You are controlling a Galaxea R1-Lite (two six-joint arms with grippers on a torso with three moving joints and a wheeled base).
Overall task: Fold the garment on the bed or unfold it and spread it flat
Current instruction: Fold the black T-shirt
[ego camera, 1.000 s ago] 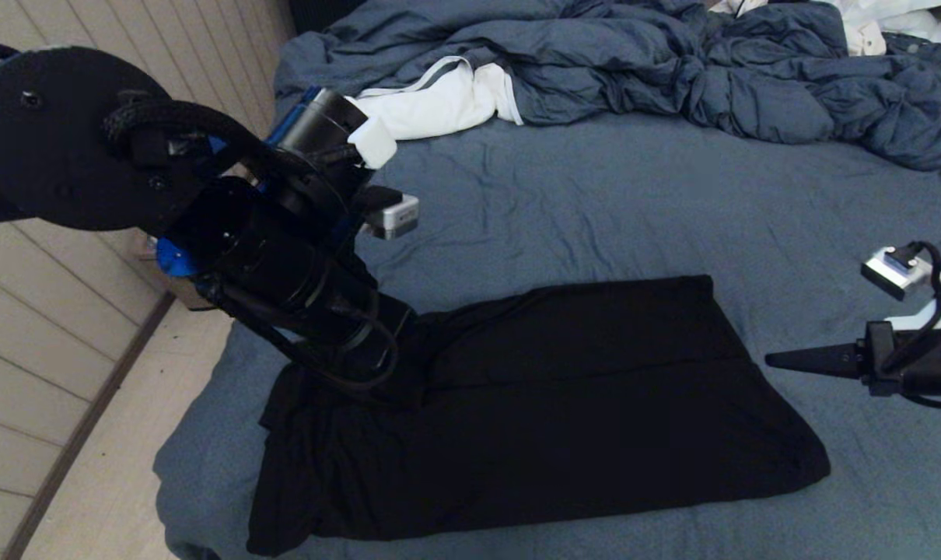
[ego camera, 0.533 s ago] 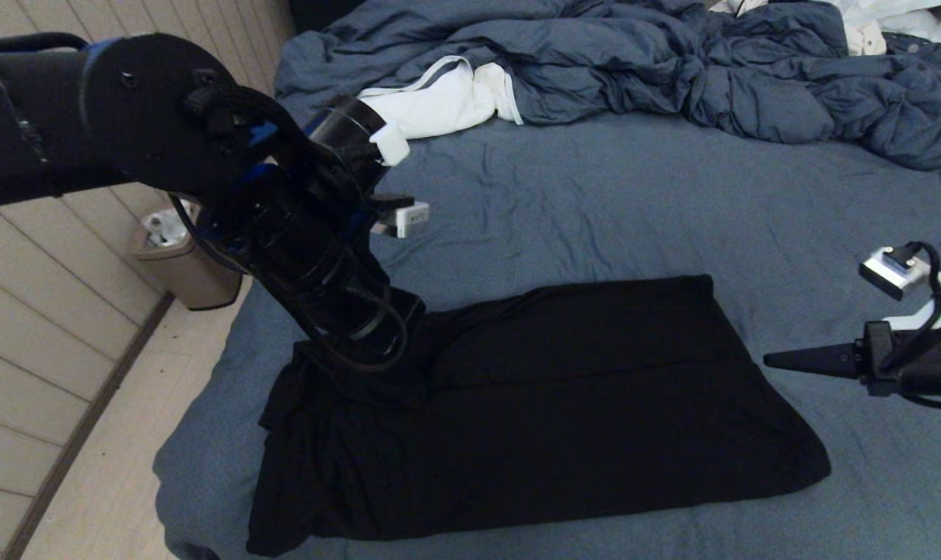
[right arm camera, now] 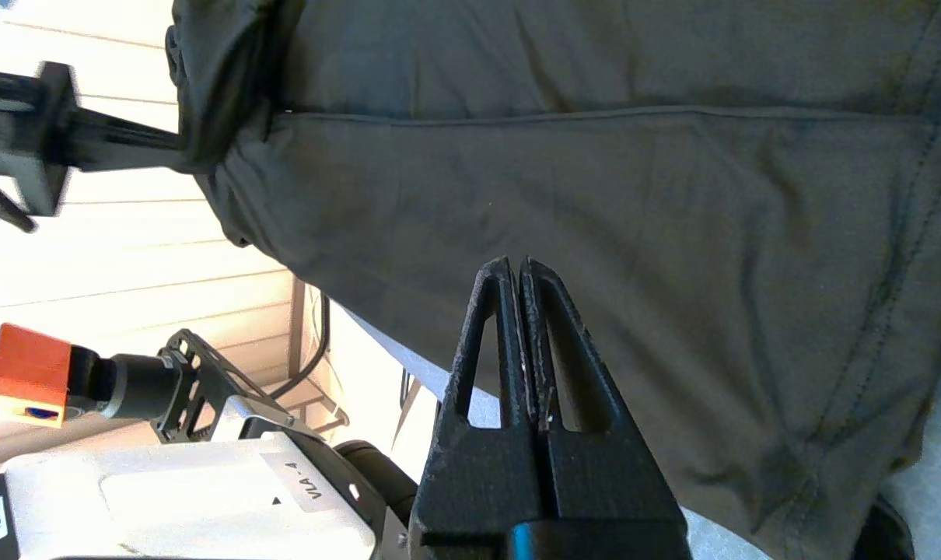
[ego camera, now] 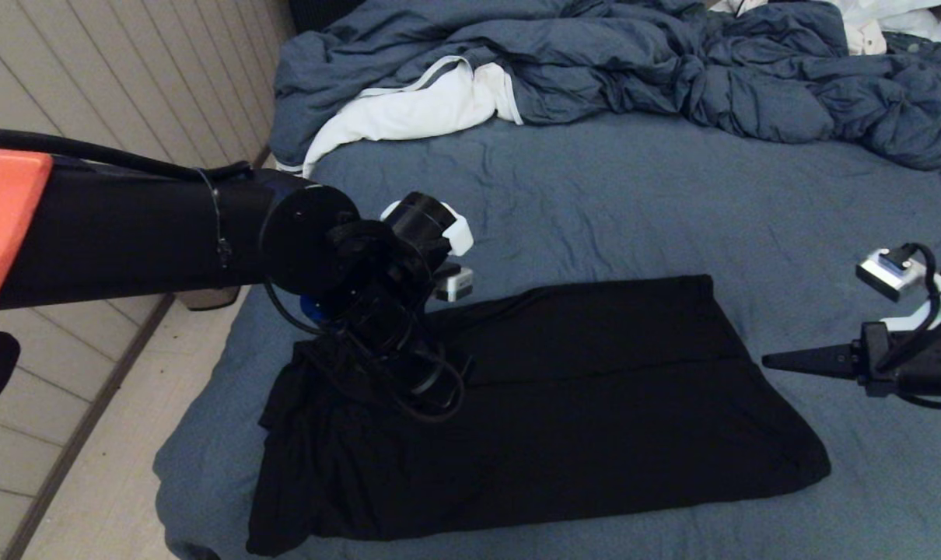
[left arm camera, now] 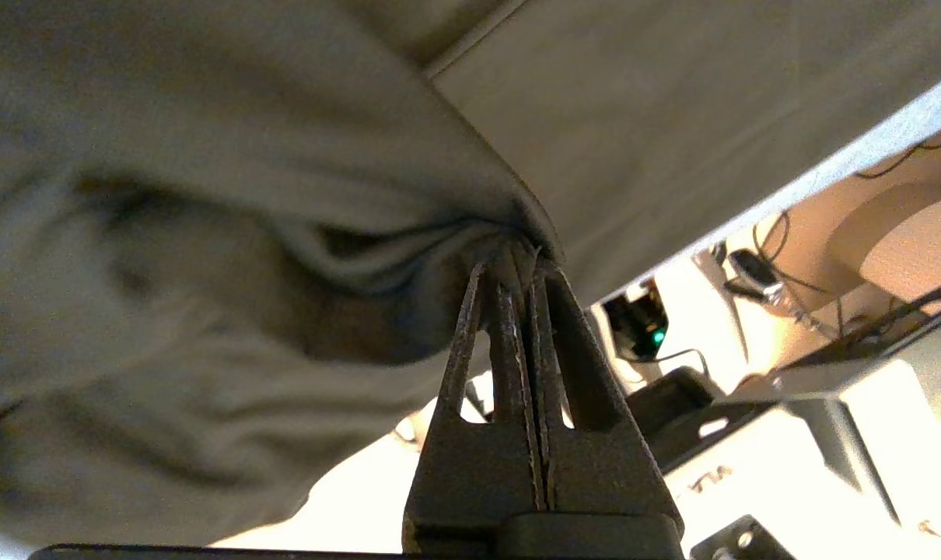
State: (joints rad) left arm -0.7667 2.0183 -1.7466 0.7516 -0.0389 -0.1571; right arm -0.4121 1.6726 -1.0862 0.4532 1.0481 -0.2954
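Left hand [left arm camera: 517, 260] pinches garment [ego camera: 564, 420] edge.

A: What colour is the shirt [ego camera: 564, 404]?
B: Plain black, no print showing.
A: And the bed [ego camera: 634, 210]?
B: Blue-grey, same as the duvet [ego camera: 673, 70].
A: That cloth [ego camera: 424, 105]?
B: White, with a grey stripe along its edge.

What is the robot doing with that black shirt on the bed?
The left gripper is shut on a bunched bit of the shirt at its left end. The rest lies folded on the bed. The right gripper is shut and empty, waiting off the shirt's right edge.
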